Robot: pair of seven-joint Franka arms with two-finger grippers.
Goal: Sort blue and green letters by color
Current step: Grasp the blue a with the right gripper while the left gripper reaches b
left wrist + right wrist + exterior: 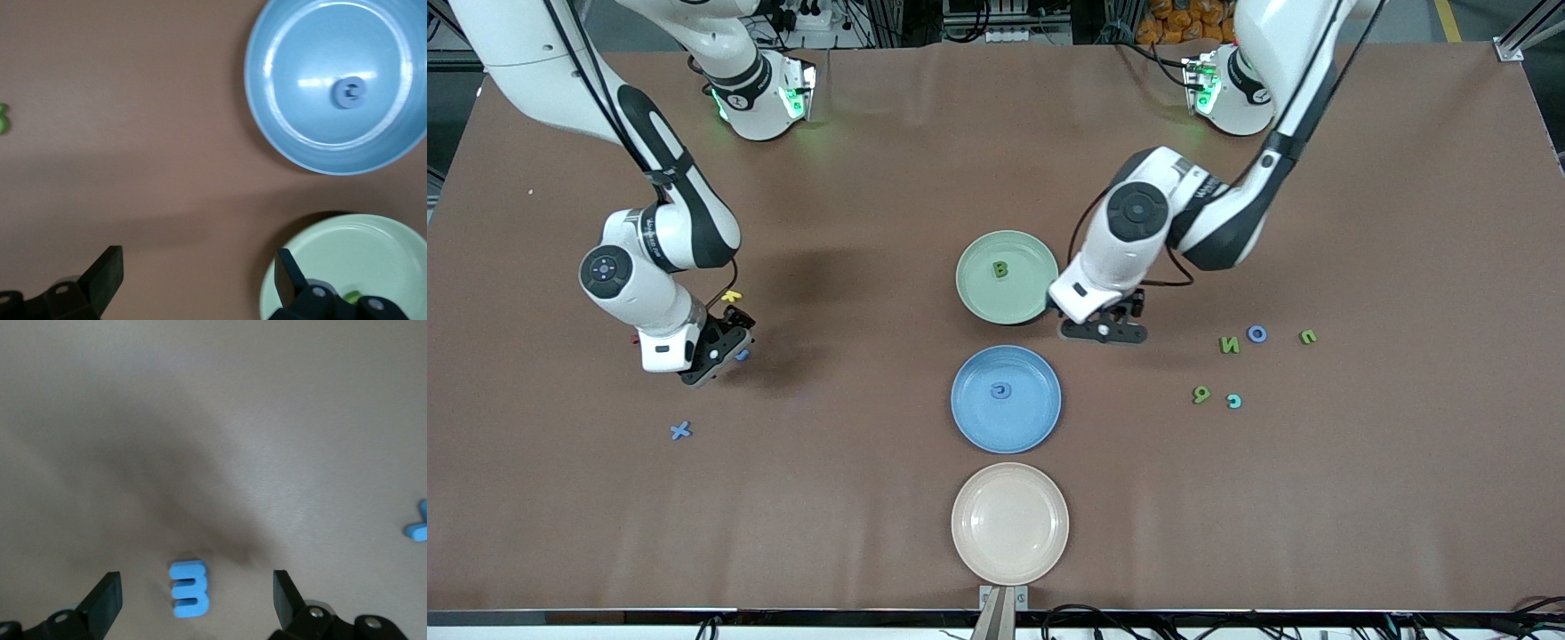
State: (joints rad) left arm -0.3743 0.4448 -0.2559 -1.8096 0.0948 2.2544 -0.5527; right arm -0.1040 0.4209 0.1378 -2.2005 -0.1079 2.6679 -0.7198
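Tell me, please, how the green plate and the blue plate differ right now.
The green plate is pale green and holds an olive green letter; the blue plate is blue and holds a blue letter. The green plate lies farther from the front camera than the blue plate. Both are round and alike in size.

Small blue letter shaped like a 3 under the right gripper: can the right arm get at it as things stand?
Probably yes. The right gripper hangs open over the small blue 3-shaped letter, which lies flat on the bare brown table between the fingers, with nothing on or against it.
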